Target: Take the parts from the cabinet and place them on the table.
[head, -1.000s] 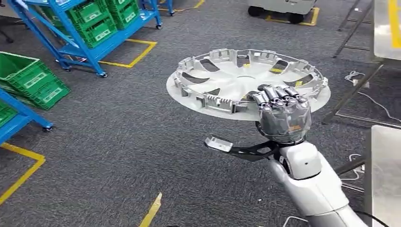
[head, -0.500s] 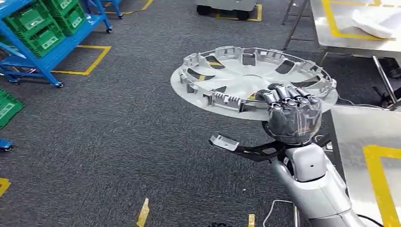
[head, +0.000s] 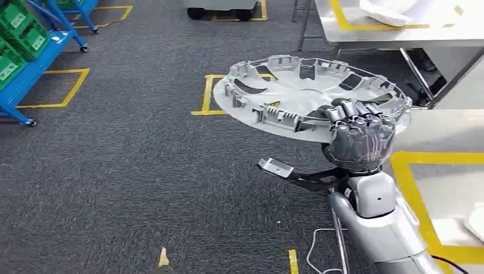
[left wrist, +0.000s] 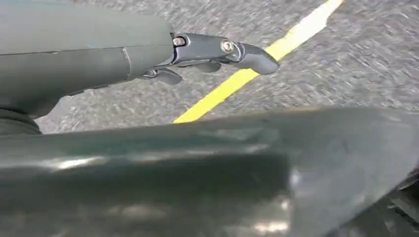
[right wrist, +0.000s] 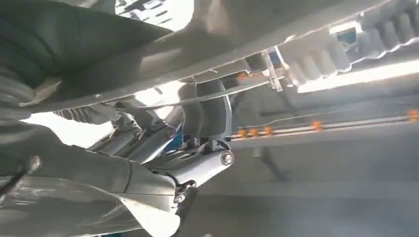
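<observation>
One wheel cover (head: 308, 94) in right hand (head: 361, 137), steel table (head: 456, 123) now nearer.

The head view looks down from high on the body at grey carpet (head: 114, 171), with steel tables (head: 445, 137) to the right. The left wrist view faces blurred carpet at close range. The right wrist view sits tight beneath the wheel cover (right wrist: 306, 29), shared with the head view (head: 311, 94).
</observation>
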You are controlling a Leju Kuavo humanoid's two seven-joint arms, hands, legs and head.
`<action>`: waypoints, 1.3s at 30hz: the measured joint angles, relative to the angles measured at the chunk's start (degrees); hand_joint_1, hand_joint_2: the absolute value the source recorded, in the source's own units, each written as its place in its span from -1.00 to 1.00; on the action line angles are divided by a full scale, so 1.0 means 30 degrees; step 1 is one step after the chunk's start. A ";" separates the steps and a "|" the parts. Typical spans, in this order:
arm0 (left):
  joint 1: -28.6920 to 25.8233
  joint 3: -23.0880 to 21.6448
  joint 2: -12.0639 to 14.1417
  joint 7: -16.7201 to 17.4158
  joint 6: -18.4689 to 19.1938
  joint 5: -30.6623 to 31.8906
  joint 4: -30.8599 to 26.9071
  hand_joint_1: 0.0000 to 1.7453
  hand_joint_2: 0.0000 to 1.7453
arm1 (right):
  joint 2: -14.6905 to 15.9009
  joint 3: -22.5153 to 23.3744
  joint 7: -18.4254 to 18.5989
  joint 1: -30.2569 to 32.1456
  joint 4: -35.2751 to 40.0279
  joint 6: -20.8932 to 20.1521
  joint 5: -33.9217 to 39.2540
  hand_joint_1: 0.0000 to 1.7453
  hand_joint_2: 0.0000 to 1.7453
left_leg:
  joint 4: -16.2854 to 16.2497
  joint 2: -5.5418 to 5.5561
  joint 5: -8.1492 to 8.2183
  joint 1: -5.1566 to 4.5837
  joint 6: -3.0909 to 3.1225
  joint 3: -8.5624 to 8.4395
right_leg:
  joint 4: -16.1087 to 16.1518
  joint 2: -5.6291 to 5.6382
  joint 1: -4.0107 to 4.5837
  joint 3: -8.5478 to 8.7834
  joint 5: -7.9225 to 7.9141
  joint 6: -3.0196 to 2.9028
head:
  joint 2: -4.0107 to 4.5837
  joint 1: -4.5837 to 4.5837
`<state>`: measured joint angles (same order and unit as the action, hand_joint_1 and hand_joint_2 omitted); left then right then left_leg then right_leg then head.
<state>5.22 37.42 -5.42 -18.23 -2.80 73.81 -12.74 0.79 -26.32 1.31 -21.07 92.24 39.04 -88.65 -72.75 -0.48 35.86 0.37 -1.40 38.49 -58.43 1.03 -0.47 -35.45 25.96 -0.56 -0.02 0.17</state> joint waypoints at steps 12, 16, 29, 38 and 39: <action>0.0259 -0.0503 0.0022 0.0291 0.0139 0.0247 0.0000 -1.00 -1.00 | 0.0473 0.0358 0.0306 0.0162 0.0007 0.0000 0.0000 1.00 1.00 | 0.5455 0.0904 -0.3212 0.0060 0.0785 -0.1960 | -0.0374 0.1526 0.0037 -0.0781 0.0052 0.0600 | 0.0000 0.0000; 0.0243 -0.0656 0.0007 0.0415 0.0234 0.0306 0.0000 -1.00 -1.00 | 0.0641 0.0481 0.0393 0.0231 0.0015 0.0000 0.0000 1.00 1.00 | 0.5463 -0.0231 -0.3178 -0.0043 0.0911 -0.1950 | -0.5609 -0.0147 -0.0020 -0.3196 0.2459 0.0922 | 0.0000 -0.0175; 0.0576 -0.1385 -0.0044 0.0721 0.0314 0.0371 -0.0073 -1.00 -1.00 | 0.0903 0.1159 0.0655 0.1146 0.0721 0.0000 0.0000 1.00 1.00 | 0.2404 -0.0289 -0.0933 0.0005 0.0051 -0.1045 | -0.0023 -0.0328 -0.0065 0.0023 0.0125 0.0051 | 0.0000 0.0080; 0.0525 -0.1705 0.0022 0.0801 0.0307 0.0248 -0.0080 -1.00 -1.00 | 0.0911 0.1305 0.0612 0.1693 0.0888 0.0000 0.0000 1.00 1.00 | 0.4664 0.1942 -0.3098 -0.0134 0.0904 -0.1685 | -0.0092 0.2085 0.0007 0.0001 0.0032 0.0135 | 0.0000 0.0064; 0.0553 -0.1713 0.0015 0.0831 0.0307 0.0212 -0.0080 -1.00 -1.00 | 0.0911 0.1327 0.0619 0.1699 0.0911 0.0000 0.0000 1.00 1.00 | 0.4697 0.1750 -0.2982 -0.0191 0.0967 -0.1710 | -0.0069 0.2269 -0.0072 -0.0118 -0.0042 0.0258 | -0.0007 0.0125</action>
<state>6.88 32.28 -5.38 -15.74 -1.88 74.44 -12.98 3.52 -22.34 3.17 -15.97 94.97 39.04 -88.65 -58.66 4.77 26.92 -0.20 1.50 33.36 -58.64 7.83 -0.69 -35.80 25.83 0.21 -0.04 0.55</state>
